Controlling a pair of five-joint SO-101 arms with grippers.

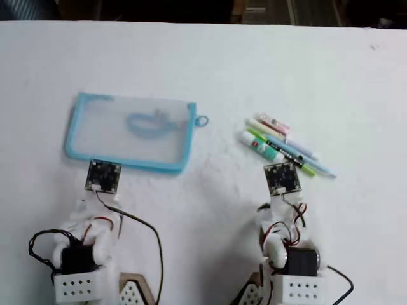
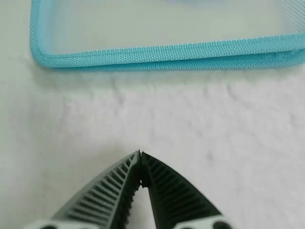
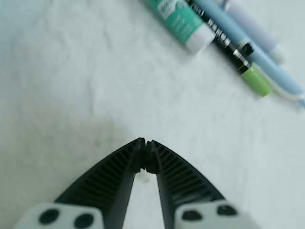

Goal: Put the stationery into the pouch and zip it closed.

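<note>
A translucent pouch [image 1: 130, 131] with a light-blue zip border lies flat at the left of the white table, its pull ring [image 1: 201, 120] at the right end. The stationery [image 1: 280, 144] lies in a loose bunch to the right: a green-labelled glue stick [image 3: 180, 22], a black and green pen [image 3: 233, 52], pale blue pens and a small pink eraser [image 1: 275, 122]. My left gripper [image 2: 140, 153] is shut and empty just short of the pouch's near border [image 2: 167, 55]. My right gripper [image 3: 145, 142] is shut and empty a little short of the glue stick.
The white cloth-covered table [image 1: 254, 70] runs wide behind and between the pouch and the stationery. Both arm bases [image 1: 79, 267] stand at the near edge with loose cables [image 1: 149, 232] beside them. The table's far edge meets a dark background.
</note>
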